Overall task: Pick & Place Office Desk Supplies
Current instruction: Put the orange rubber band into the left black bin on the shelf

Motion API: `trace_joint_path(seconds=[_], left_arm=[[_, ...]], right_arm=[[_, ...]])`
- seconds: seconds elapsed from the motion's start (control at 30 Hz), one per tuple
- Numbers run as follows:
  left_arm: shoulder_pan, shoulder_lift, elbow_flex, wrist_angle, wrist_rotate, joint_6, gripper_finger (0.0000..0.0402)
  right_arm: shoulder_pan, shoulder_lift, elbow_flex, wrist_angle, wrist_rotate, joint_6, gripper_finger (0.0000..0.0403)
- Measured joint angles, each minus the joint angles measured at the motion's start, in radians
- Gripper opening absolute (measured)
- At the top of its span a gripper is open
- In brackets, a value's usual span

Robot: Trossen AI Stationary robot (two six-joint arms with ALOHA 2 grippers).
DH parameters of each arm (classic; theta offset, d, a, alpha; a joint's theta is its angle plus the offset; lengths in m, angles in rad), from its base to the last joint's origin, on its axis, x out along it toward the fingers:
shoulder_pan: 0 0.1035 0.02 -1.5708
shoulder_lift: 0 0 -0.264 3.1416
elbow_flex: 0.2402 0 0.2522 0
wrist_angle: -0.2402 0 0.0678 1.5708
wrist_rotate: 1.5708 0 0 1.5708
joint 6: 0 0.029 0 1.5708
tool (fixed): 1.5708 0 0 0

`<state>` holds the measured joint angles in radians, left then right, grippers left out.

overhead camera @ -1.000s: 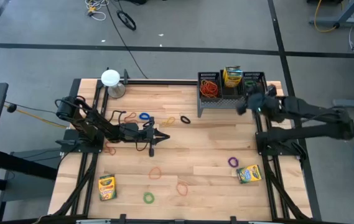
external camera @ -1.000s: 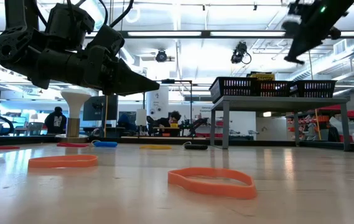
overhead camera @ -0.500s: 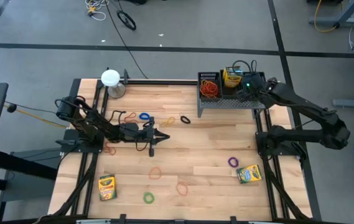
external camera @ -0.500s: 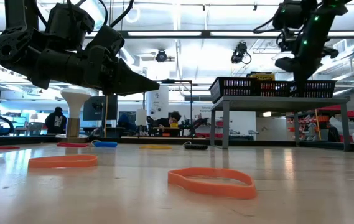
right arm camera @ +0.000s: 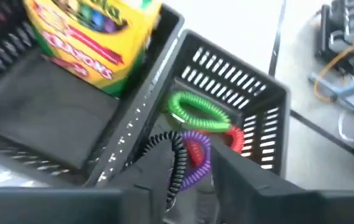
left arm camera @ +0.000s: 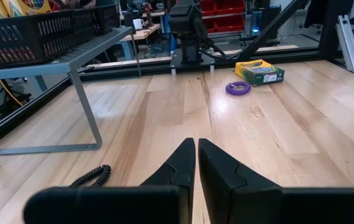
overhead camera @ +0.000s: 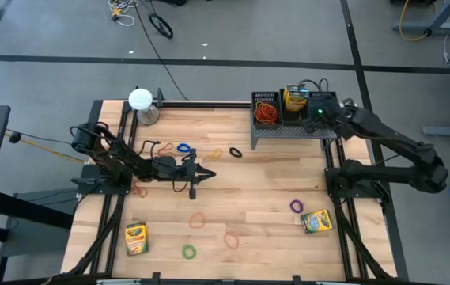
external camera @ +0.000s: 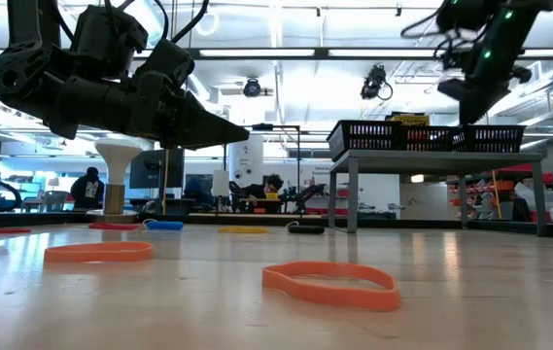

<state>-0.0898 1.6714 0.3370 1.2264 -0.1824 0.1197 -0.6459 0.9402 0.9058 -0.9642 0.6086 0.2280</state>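
The right gripper (overhead camera: 317,109) hangs over the right compartment of the black rack (overhead camera: 266,133) at the table's far right, its fingers apart with nothing between them; green, purple and red bands (right arm camera: 196,134) lie in that compartment and a crayon box (right arm camera: 96,34) stands in the middle one. The left gripper (overhead camera: 209,173) waits above the table's left-middle, fingers together and empty. More bands and two crayon boxes (overhead camera: 135,237) lie scattered on the table (overhead camera: 272,198), one box (overhead camera: 316,221) near right beside a purple band (overhead camera: 296,206).

Robotics lab: wooden bench (overhead camera: 272,190), floor cables (overhead camera: 157,24), seated people (external camera: 271,188) behind.
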Motion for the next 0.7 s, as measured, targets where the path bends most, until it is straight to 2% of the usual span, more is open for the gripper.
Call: trace_joint_path(seconds=[0.23, 0.4, 0.6, 0.7], left_arm=[[0.000, 0.000, 0.000, 0.000, 0.000, 0.000, 0.0026], [0.000, 0.000, 0.000, 0.000, 0.000, 0.000, 0.0026], [0.000, 0.000, 0.000, 0.000, 0.000, 0.000, 0.0026], [0.000, 0.000, 0.000, 0.000, 0.000, 0.000, 0.0026]], right_arm=[[0.151, -0.156, 0.000, 0.001, -0.037, 0.020, 0.0011], [0.366, -0.184, -0.091, 0.194, -0.057, 0.085, 0.0013], [0.617, -0.128, -0.305, 0.666, -0.141, -0.011, 0.0007], [0.730, -0.102, -0.393, 0.857, -0.151, -0.045, 0.0007]])
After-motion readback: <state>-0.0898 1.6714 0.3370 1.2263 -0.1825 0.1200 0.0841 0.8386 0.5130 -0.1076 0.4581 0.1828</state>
